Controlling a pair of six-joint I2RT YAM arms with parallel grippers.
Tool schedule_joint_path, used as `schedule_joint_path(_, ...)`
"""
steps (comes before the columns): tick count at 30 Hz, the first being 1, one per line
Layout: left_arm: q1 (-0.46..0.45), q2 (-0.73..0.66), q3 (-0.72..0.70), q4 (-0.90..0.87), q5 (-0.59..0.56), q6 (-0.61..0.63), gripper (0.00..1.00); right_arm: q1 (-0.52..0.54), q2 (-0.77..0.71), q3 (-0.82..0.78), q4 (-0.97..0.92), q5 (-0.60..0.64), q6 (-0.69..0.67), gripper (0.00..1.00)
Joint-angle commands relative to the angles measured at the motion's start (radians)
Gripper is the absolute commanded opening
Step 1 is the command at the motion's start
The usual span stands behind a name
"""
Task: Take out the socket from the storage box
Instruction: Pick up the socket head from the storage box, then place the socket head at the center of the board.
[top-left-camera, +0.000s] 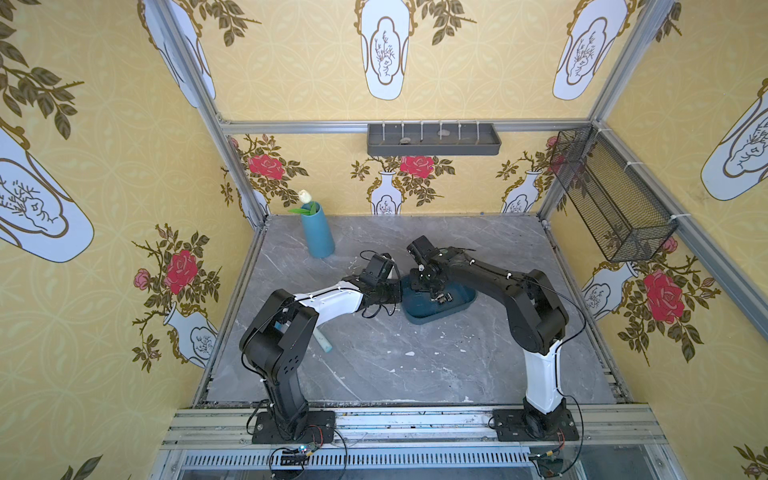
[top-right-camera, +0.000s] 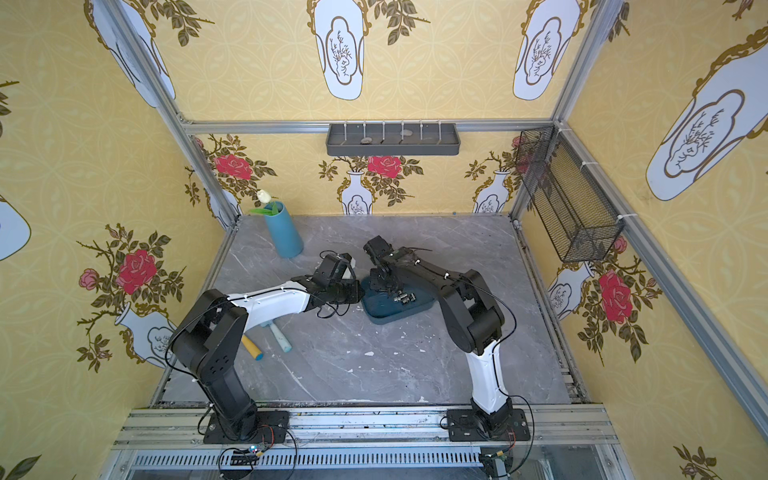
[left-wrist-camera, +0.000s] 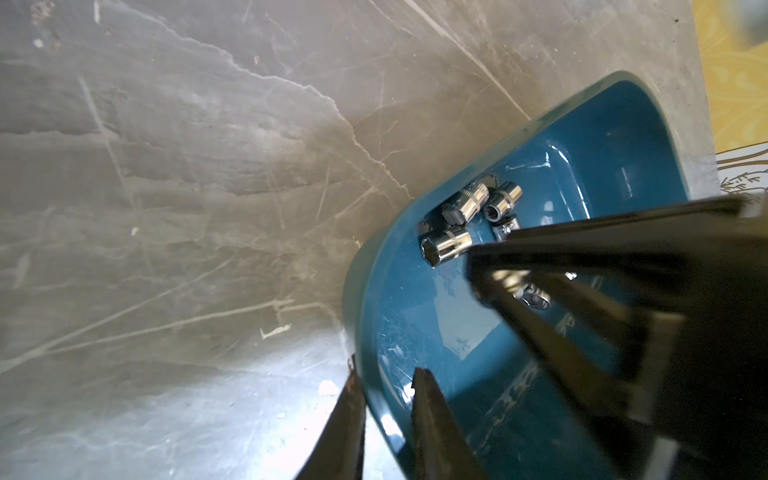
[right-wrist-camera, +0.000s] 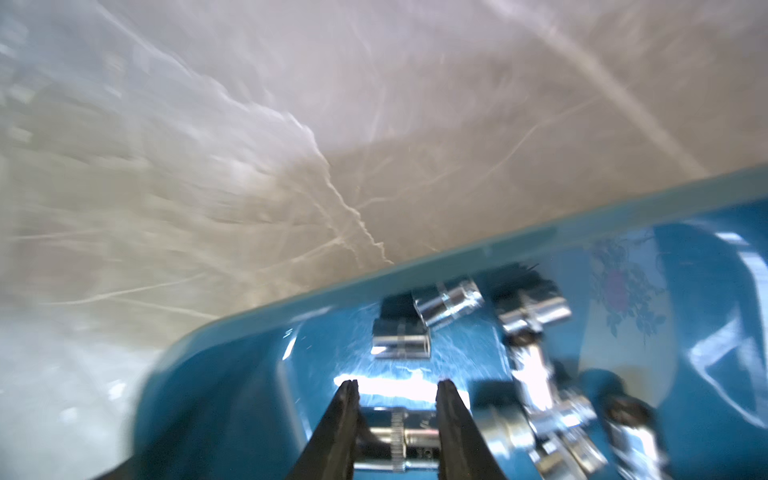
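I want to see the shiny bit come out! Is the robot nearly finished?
Not yet. The left hand already pinches the storage box rim, steadying it. The right hand has its fingers on both sides of one socket, still down inside the box. Lifting it out is left.

place: robot test cell posing as a home | evidence: aluminium frame (top-left-camera: 208, 104) carrying floral wallpaper (top-left-camera: 83, 166); arms bolted beside marble-look tabletop (top-left-camera: 374, 353)

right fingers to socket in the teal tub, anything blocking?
Nothing visible. The right gripper already straddles a chrome steel socket inside the dark teal plastic storage box; other loose sockets lie beside it.
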Motion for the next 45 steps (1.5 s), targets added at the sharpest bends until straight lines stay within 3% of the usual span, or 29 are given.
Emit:
schedule_joint_path(1,0.001,0.002,-0.009,-0.017,-0.003,0.013,0.24,-0.020,-0.057,-0.007,-0.035,0.015,-0.012,0.32)
schedule_joint_path(6,0.010,-0.006,-0.010,-0.029,-0.004,0.017,0.25,-0.101,-0.167,-0.040,-0.079,0.030,-0.042,0.32)
schedule_joint_path(13,0.040,-0.029,-0.016,-0.051,-0.012,0.051,0.25,-0.320,-0.299,-0.179,-0.057,0.012,-0.108,0.33)
schedule_joint_path(21,0.091,-0.059,-0.033,-0.066,0.001,0.128,0.26,-0.509,-0.288,-0.317,0.033,-0.053,-0.164,0.33)
schedule_joint_path(29,0.121,-0.056,-0.040,-0.064,0.017,0.164,0.30,-0.540,-0.200,-0.359,0.088,-0.064,-0.177,0.33)
schedule_joint_path(39,0.122,-0.120,-0.010,-0.118,-0.030,0.198,0.59,-0.546,-0.128,-0.351,0.100,-0.065,-0.195,0.35)
schedule_joint_path(45,0.120,-0.186,-0.005,-0.147,-0.051,0.210,0.63,-0.554,-0.100,-0.344,0.101,-0.079,-0.200,0.36)
